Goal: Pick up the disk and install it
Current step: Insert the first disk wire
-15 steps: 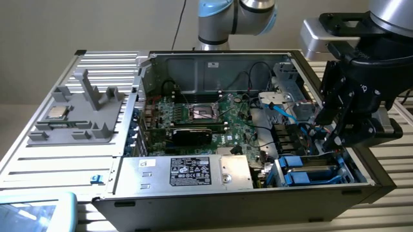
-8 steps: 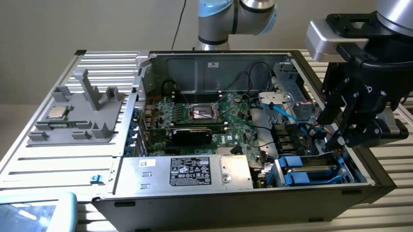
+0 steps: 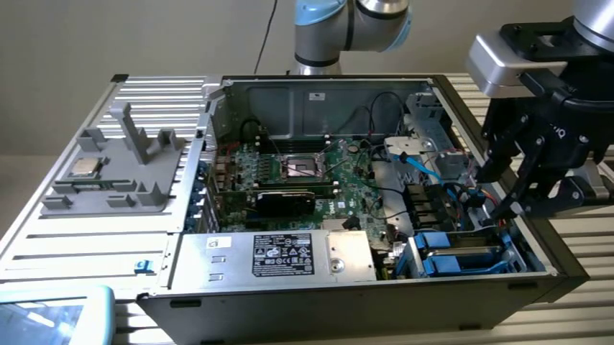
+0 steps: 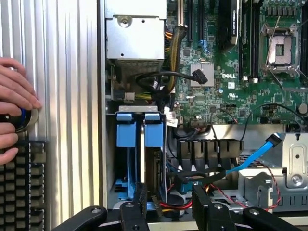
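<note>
Exterior view, read from its left to its right: a grey holder [image 3: 115, 169] carrying a small chip [image 3: 86, 167] lies on the slatted table [image 3: 67, 244], well apart from the pincer. Nearer to the pincer stands the open computer case [image 3: 317, 93]. Inside it I note a silver box [image 3: 278, 255] with a black label, then the green board [image 3: 355, 187]. The disk [image 3: 451, 262], in its blue carrier, sits in the bay at the case's corner, below the pincer [image 3: 508, 205] and a little to its side. The pincer hangs over the case's edge, touching nothing that I can see.

Wrist view: a person's hand [image 4: 17, 108] rests on the table outside the case, well off to one side of the pincer [image 4: 171, 209]. The disk [image 4: 154, 134] stands in its bay next to a second blue carrier [image 4: 126, 134], just ahead of the fingertips [image 4: 139, 204] and apart from them. I record the jaws spread, with nothing pinched between them.
</note>
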### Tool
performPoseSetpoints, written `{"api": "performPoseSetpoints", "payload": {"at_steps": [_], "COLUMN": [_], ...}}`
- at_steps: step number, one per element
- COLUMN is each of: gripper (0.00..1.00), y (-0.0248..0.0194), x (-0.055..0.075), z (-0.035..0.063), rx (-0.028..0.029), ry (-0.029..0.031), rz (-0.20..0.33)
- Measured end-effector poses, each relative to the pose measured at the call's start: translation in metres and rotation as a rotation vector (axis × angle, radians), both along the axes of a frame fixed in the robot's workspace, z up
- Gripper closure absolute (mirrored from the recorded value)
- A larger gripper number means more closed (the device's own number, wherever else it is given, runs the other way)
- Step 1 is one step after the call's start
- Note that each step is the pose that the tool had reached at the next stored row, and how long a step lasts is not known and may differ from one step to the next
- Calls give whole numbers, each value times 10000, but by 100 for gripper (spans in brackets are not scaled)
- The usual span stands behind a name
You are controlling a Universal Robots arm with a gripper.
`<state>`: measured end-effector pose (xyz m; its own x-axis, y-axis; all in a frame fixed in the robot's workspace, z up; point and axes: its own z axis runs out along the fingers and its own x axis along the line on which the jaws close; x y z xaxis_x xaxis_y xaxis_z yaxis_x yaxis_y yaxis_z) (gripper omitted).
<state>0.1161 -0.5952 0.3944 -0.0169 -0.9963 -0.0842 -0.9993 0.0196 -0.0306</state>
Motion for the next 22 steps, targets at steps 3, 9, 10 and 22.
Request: {"api": "performPoseSetpoints", "payload": {"at_steps": [3, 9, 10, 22], "gripper": [50, 50, 50, 50], "y": [-10, -46, -58, -258], "x": [4, 5, 6, 23], "z": [-20, -96, -107, -130], "rx": [82, 105, 128, 1064], "ry": [43, 211, 229, 214], "rz": [90, 387, 405, 417]}}
